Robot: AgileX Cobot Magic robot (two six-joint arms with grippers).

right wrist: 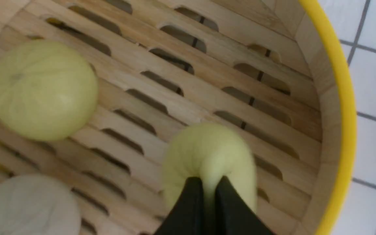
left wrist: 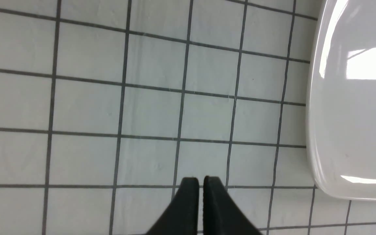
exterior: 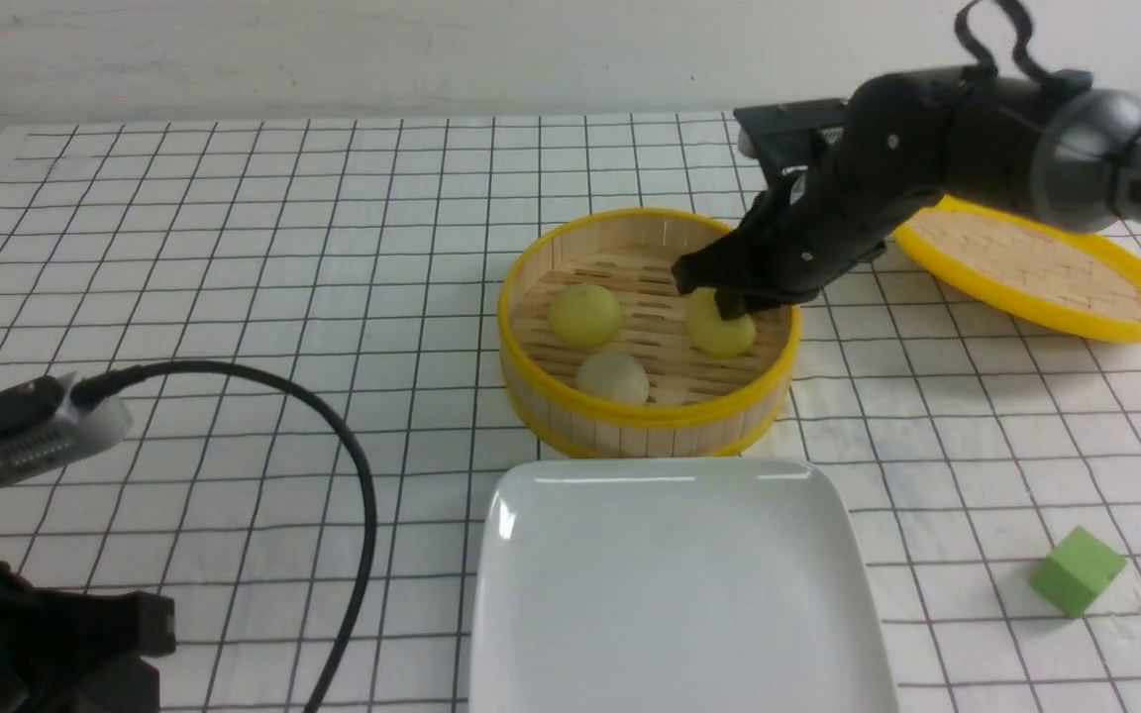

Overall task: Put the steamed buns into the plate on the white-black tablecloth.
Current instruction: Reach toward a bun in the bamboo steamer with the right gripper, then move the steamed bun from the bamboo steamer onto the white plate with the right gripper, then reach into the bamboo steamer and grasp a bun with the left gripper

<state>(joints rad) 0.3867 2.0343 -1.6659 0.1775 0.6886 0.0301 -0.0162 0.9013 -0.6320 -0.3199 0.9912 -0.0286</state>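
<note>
Three steamed buns lie in the round yellow-rimmed bamboo steamer (exterior: 531,282): a pale yellow one (exterior: 584,315) at the left, an off-white one (exterior: 612,378) at the front, and a pale yellow one (exterior: 724,332) at the right. My right gripper (exterior: 719,292) reaches into the steamer and is shut on the right bun (right wrist: 207,153), pinching and squashing it. The other yellow bun (right wrist: 42,89) and the off-white bun (right wrist: 28,205) also show in the right wrist view. The white square plate (exterior: 674,584) sits in front of the steamer on the white-black tablecloth (exterior: 234,248). My left gripper (left wrist: 200,179) is shut and empty over the cloth, beside the plate (left wrist: 354,114).
The steamer's yellow-rimmed lid (exterior: 1036,265) lies tilted at the back right, behind my right arm. A green cube (exterior: 1076,571) sits on the cloth right of the plate. My left arm's black cable (exterior: 333,446) loops over the cloth at the left.
</note>
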